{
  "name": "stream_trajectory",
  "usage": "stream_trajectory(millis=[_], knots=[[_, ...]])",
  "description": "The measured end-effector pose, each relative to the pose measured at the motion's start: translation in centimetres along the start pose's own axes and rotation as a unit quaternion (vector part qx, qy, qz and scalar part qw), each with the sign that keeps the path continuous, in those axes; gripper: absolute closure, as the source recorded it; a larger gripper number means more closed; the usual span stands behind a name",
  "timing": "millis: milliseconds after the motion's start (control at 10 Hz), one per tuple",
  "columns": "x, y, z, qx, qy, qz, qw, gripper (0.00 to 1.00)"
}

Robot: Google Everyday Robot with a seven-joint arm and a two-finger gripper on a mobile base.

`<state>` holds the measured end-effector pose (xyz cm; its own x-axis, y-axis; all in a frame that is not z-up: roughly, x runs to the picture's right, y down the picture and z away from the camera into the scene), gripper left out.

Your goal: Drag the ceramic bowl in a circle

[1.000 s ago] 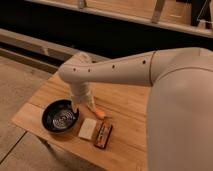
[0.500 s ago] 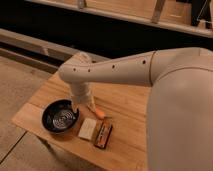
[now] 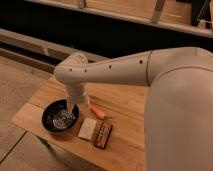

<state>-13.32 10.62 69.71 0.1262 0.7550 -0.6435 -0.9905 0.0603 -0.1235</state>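
The ceramic bowl (image 3: 59, 119) is round, black and glossy, with pale rings inside. It sits near the front left corner of the wooden table (image 3: 127, 102). My white arm reaches in from the right and bends down over the bowl. The gripper (image 3: 73, 106) hangs at the end of it, over the bowl's far right rim. The arm's wrist covers part of that rim, and I cannot make out whether the gripper touches the bowl.
An orange carrot-like stick (image 3: 97, 112) lies just right of the bowl. A pale rectangular block (image 3: 87, 128) and a dark brown bar (image 3: 102, 135) lie near the front edge. The table's left and front edges drop to the floor. A dark ledge runs behind.
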Motion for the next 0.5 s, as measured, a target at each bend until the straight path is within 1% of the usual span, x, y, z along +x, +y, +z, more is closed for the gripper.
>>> stream_trajectory(millis=[200,300,500], knots=[[0.2,0.0,0.5,0.002,0.004,-0.001,1.0,0.35],[0.2,0.4,1.3,-0.003,0.011,0.003,0.9999,0.35],[0.1,1.4,2.7,-0.006,0.021,0.003,0.9997,0.35]])
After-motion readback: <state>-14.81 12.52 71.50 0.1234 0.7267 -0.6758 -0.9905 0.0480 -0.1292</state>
